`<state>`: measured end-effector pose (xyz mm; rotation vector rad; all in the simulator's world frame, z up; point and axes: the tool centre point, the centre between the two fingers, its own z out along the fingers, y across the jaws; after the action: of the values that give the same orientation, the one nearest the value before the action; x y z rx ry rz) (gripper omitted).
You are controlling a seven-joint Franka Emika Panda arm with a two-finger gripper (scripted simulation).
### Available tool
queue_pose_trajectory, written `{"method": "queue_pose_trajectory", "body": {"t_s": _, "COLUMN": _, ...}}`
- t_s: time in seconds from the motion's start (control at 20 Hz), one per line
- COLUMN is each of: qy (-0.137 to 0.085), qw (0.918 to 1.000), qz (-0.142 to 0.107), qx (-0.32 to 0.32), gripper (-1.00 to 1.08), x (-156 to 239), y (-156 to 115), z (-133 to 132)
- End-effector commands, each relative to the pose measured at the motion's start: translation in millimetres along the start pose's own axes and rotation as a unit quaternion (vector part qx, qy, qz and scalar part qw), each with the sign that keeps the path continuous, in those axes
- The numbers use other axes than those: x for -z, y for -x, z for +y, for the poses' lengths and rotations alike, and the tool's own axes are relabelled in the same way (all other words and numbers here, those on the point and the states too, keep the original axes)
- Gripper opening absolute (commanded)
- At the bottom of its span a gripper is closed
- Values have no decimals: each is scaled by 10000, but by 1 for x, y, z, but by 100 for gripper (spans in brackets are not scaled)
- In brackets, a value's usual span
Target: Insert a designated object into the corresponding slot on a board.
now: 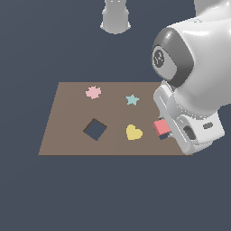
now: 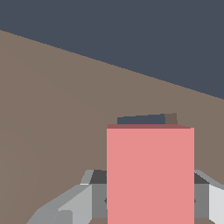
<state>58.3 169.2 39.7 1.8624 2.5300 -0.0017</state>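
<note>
The coral-red block [image 1: 160, 127] is held over the board [image 1: 67, 117] near its edge at the exterior view's right. My gripper [image 1: 168, 130] is shut on the block, and the big white hand partly hides the fingers in the exterior view. In the wrist view the block [image 2: 150, 175] fills the space between the grey fingers [image 2: 94, 197], tight against both. Just past its top edge a thin strip of the dark slot [image 2: 140, 119] shows in the brown board [image 2: 52, 109]. In the exterior view only a dark sliver of the slot [image 1: 165, 136] peeks out beneath the block.
On the board lie a pink cog shape [image 1: 93, 92], a teal star [image 1: 132, 99] and a yellow heart [image 1: 133, 132]. A dark diamond-turned cutout [image 1: 95, 129] sits left of the heart. The robot base [image 1: 116, 18] stands beyond the board's far edge.
</note>
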Motion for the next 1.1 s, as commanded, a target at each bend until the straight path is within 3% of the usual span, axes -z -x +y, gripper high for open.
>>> {"method": "queue_pose_trajectory", "body": {"t_s": 0.0, "qy": 2, "qw": 9999, "qz": -1, "qx": 164, "gripper": -100, "x": 1, "y": -2, "z": 5}}
{"method": "queue_pose_trajectory", "body": {"t_s": 0.7, "qy": 1, "qw": 9994, "qz": -4, "qx": 338, "gripper": -100, "x": -9, "y": -5, "z": 10}}
{"method": "queue_pose_trajectory", "body": {"t_s": 0.75, "qy": 1, "qw": 9994, "qz": -4, "qx": 338, "gripper": 100, "x": -9, "y": -5, "z": 10}}
{"method": "queue_pose_trajectory", "body": {"t_s": 1.05, "qy": 1, "qw": 9994, "qz": -4, "qx": 338, "gripper": 100, "x": -9, "y": -5, "z": 10}}
